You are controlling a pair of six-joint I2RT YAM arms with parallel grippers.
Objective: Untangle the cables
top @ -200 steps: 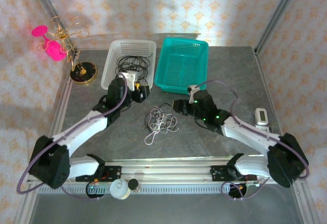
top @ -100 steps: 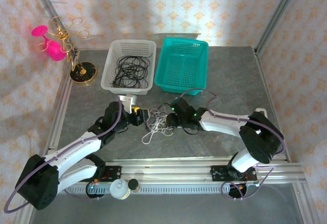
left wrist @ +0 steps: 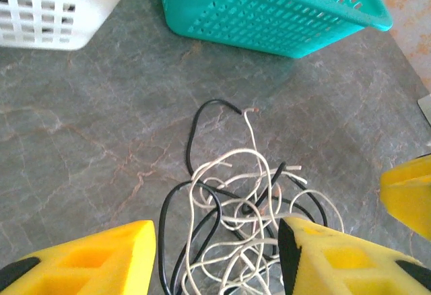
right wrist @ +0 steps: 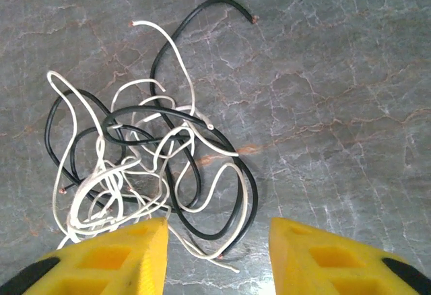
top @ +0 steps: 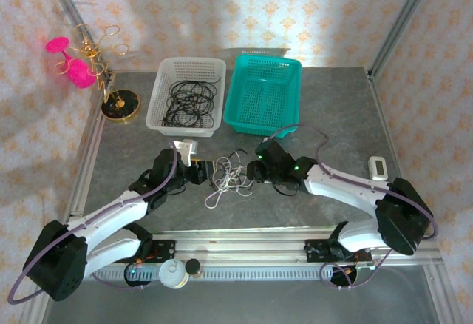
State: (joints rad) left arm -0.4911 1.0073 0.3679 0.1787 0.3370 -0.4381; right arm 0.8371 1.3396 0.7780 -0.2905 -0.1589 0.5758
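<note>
Trouble, as we judge it, starts with crowding on the desk (top: 332, 109). The left gripper (left wrist: 215, 241) and the right gripper (right wrist: 217, 236), jaws part open on each, close in on one small heap from opposite sides. They could knock together, or pinch black and whitish strands at once and pull the knot tighter. The cables (top: 230, 176) lie loose on the desk between them, in front of the baskets. The white basket (top: 191, 62) holds black cords (top: 188, 102); the teal basket (top: 270, 61) shows us bare mesh.

Matt veined stone-look table (right wrist: 337, 52), glossy perforated plastic teal basket (left wrist: 283, 5), smooth-sheathed cables (right wrist: 149, 157), matt yellow plastic claw fingers (right wrist: 323, 254).
</note>
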